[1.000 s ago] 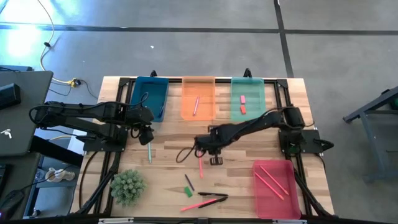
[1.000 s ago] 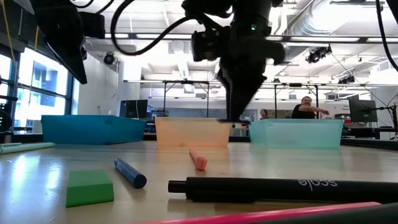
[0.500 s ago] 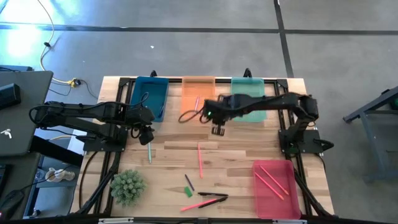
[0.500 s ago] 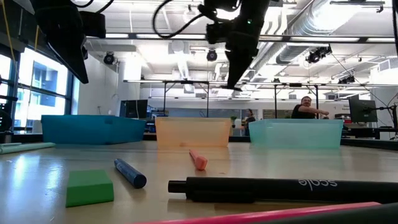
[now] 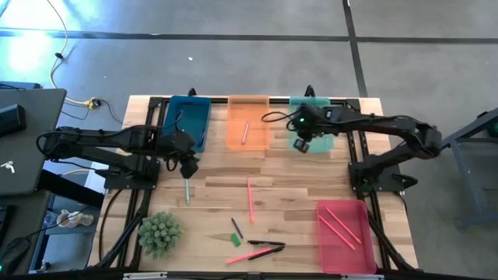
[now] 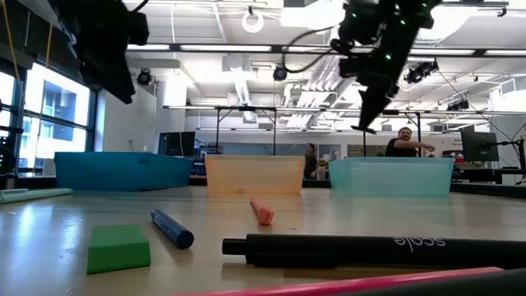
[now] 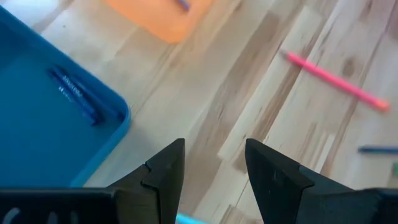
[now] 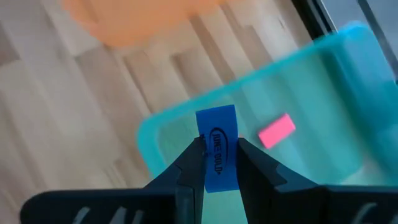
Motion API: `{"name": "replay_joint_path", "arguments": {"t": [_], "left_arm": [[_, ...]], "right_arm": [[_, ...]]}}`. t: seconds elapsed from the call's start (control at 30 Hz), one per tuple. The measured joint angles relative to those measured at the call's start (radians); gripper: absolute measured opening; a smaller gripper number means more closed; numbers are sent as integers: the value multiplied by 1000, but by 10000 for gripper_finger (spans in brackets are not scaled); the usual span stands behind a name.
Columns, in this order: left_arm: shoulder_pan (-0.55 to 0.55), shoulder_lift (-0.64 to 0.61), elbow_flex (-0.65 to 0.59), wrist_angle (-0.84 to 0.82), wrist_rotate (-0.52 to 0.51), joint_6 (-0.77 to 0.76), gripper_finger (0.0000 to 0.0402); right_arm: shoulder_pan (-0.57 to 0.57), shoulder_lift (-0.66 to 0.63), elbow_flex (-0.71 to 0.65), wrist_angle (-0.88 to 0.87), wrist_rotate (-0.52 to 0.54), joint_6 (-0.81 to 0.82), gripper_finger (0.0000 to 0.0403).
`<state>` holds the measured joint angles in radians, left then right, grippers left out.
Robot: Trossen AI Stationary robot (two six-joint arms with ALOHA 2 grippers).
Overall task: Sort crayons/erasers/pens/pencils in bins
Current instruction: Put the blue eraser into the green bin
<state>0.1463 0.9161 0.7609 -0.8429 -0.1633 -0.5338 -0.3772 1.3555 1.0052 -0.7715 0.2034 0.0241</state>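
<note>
A blue eraser (image 8: 217,134) is held in my right gripper (image 5: 302,145), which hangs above the near left corner of the green bin (image 5: 315,117). A pink eraser (image 8: 277,130) lies on that bin's floor. My left gripper (image 7: 214,165) stands open above bare wood, just near of the blue bin (image 5: 188,120), with nothing between its fingers. A green eraser (image 5: 235,239) lies flat near the table's front. The orange bin (image 5: 248,122) holds a thin stick. The red-pink bin (image 5: 342,233) holds pink sticks. My right gripper pinches the blue eraser between its two fingers (image 8: 189,168), which press on its two long sides (image 8: 217,171). The eraser's printed face shows and its free end sticks out past the fingertips. The fingers slant down from above. The eraser is lifted clear, over the green bin's corner.
Loose on the wood are a pink stick (image 5: 250,200), a teal stick (image 5: 187,189), a black pen (image 6: 370,249), a blue crayon (image 6: 171,228) and another pink stick (image 5: 253,254). A small green plant (image 5: 160,233) stands front left. Blue pens (image 7: 78,99) lie in the blue bin.
My right gripper has swung from the table's middle toward the far edge and to the right. It rose as it went, and now hangs over the green bin. My left gripper has stayed in place and rolled a little about its own line.
</note>
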Motion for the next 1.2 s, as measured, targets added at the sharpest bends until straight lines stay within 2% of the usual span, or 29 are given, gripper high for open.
{"name": "replay_joint_path", "arguments": {"t": [0.23,0.37,0.6,0.83,1.07,1.2], "left_arm": [[0,0,0,62,-44,-120,156],[0,2,0,61,-56,-228,156],[-1,36,0,58,-57,-361,156],[-32,114,0,57,-49,-455,156],[-97,187,0,54,-20,-581,156],[-131,222,0,54,-16,-656,156]], "right_arm": [[-137,-55,-127,72,-55,-6,59],[-216,-22,-167,102,-142,-5,59],[-309,71,-170,131,-223,-52,59],[-348,143,-170,155,-245,-59,59],[-355,150,-170,170,-246,-58,60],[-355,150,-170,175,-246,-51,77]]}}
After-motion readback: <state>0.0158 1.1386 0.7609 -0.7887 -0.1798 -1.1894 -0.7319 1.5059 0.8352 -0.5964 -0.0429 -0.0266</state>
